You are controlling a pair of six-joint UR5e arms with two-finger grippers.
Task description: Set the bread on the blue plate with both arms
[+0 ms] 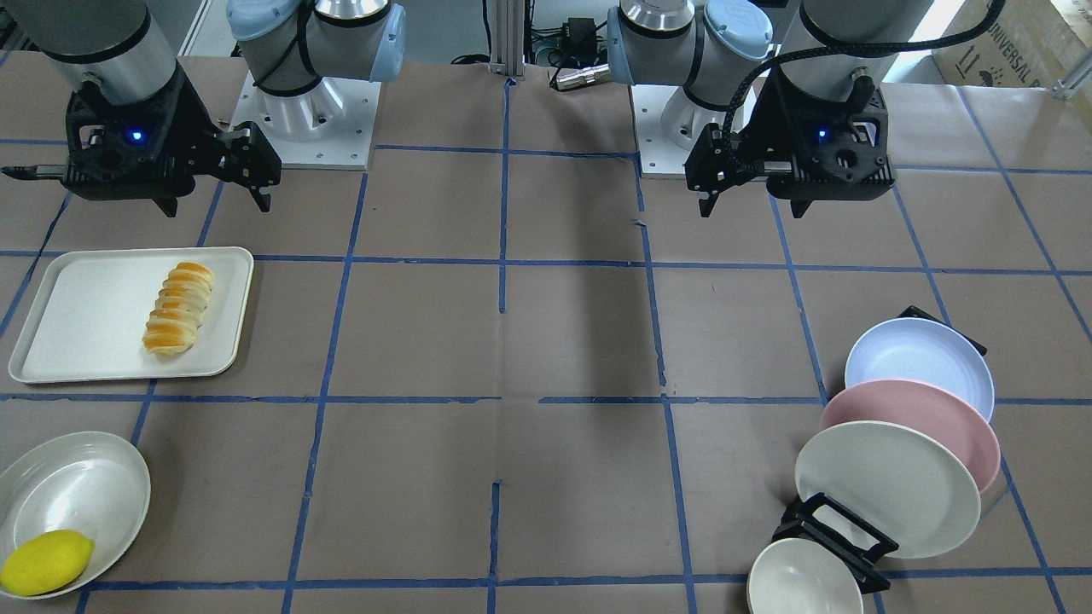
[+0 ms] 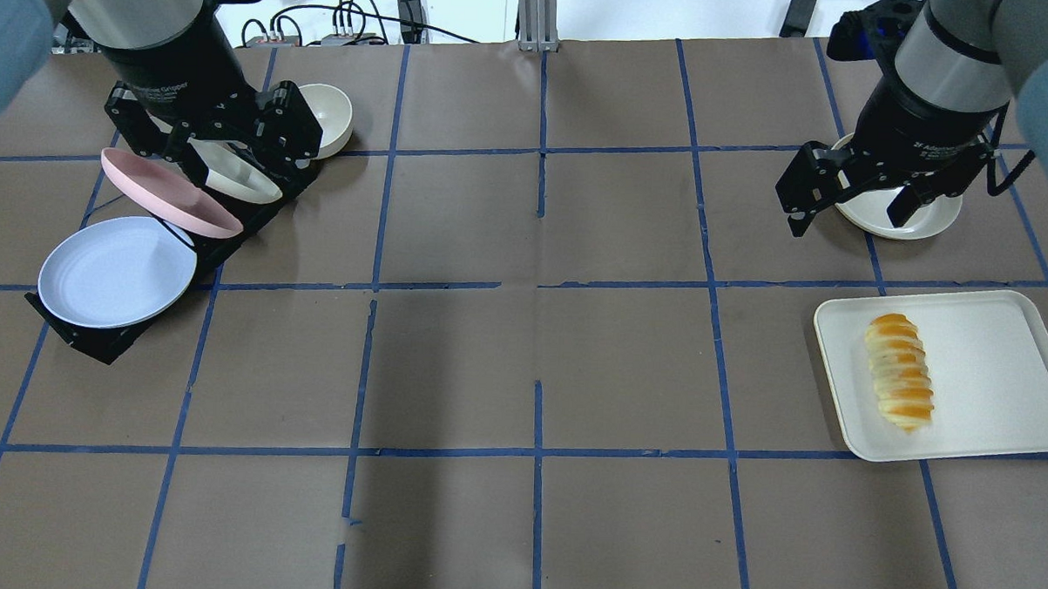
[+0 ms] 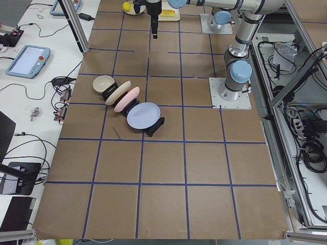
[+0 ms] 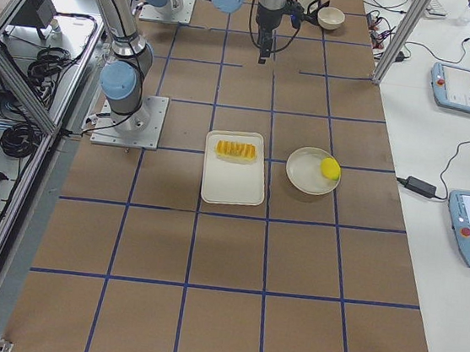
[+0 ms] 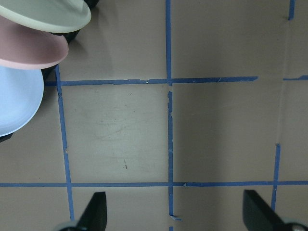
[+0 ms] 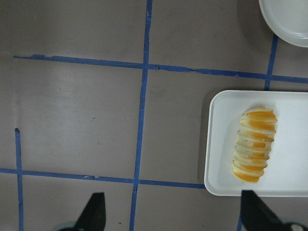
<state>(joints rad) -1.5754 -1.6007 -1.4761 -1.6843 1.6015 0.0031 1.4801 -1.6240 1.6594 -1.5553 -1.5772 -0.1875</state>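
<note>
The bread (image 1: pixel 179 309) lies on a white tray (image 1: pixel 77 324); it also shows in the overhead view (image 2: pixel 900 370) and the right wrist view (image 6: pixel 255 144). The blue plate (image 1: pixel 920 362) leans in a black rack, also seen in the overhead view (image 2: pixel 115 271) and at the left edge of the left wrist view (image 5: pixel 14 101). My left gripper (image 1: pixel 708 183) hangs open and empty above the table, near the rack's far end in the overhead view (image 2: pixel 277 133). My right gripper (image 1: pixel 256 175) is open and empty, beyond the tray's inner corner in the overhead view (image 2: pixel 802 195).
The rack also holds a pink plate (image 1: pixel 921 422), a cream plate (image 1: pixel 887 486) and a small bowl (image 1: pixel 802 580). A white bowl (image 1: pixel 72 486) with a yellow lemon (image 1: pixel 47 563) stands beside the tray. Brown paper with blue tape lines covers the table.
</note>
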